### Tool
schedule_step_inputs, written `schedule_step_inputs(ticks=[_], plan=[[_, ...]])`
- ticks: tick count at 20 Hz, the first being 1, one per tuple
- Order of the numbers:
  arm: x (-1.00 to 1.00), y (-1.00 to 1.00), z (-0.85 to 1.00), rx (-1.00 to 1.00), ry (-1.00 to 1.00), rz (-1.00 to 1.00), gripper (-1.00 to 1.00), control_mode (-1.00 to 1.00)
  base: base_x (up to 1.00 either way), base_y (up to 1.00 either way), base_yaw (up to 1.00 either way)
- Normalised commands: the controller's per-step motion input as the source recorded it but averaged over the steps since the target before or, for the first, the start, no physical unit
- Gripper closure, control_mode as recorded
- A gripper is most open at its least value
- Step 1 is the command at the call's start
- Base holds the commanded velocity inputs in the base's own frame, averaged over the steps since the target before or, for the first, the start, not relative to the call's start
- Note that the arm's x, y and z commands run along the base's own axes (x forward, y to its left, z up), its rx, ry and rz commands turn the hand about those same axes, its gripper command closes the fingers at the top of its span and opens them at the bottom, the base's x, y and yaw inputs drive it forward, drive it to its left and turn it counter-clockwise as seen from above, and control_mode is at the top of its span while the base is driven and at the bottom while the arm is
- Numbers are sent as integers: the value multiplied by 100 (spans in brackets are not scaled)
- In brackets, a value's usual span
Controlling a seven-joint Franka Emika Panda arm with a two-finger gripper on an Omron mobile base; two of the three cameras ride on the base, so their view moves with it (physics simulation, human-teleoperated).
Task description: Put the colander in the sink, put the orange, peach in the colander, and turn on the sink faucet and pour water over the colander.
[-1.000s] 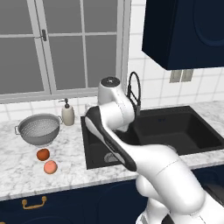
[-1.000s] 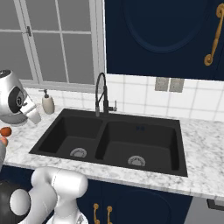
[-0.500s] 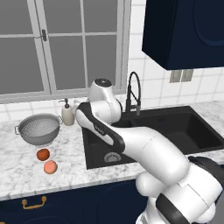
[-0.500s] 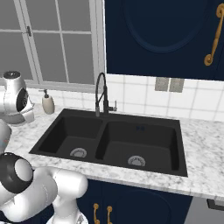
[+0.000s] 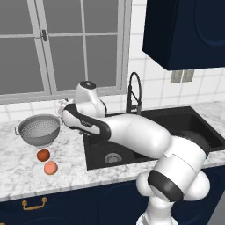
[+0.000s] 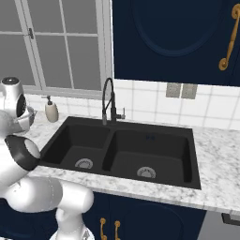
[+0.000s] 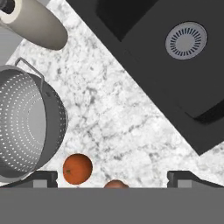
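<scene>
The grey perforated colander stands on the marble counter left of the black sink. In front of it lie the red-orange orange and the paler peach. The black gooseneck faucet rises behind the sink. Looking down from the hand, I see the colander at left, the orange beside it, the top of the peach and the sink's left basin. My gripper hangs open above the counter between colander and sink, holding nothing.
A beige soap dispenser stands by the wall between colander and sink, also in the right base view. A window runs behind the counter. Dark wall cabinets hang above the sink. Bare marble lies under the hand.
The arm has swung left from above the sink's left basin to the counter beside the colander. The colander, both fruits and the base have stayed put.
</scene>
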Motion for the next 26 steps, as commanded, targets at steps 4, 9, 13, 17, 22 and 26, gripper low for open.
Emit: schedule_step_inputs(ticks=[4,9,13,17,22,26], plan=[[33,46,-16,0,2,0,-100,-100,0,0,0],[28,34,-29,0,1,0,-100,-100,0,0,0],[25,11,-22,0,3,1,-100,-100,0,0,0],[26,11,-11,0,5,1,-100,-100,0,0,0],[10,10,-19,0,11,0,-100,-100,0,0,0],[11,8,-19,-1,9,0,-100,-100,0,0,0]])
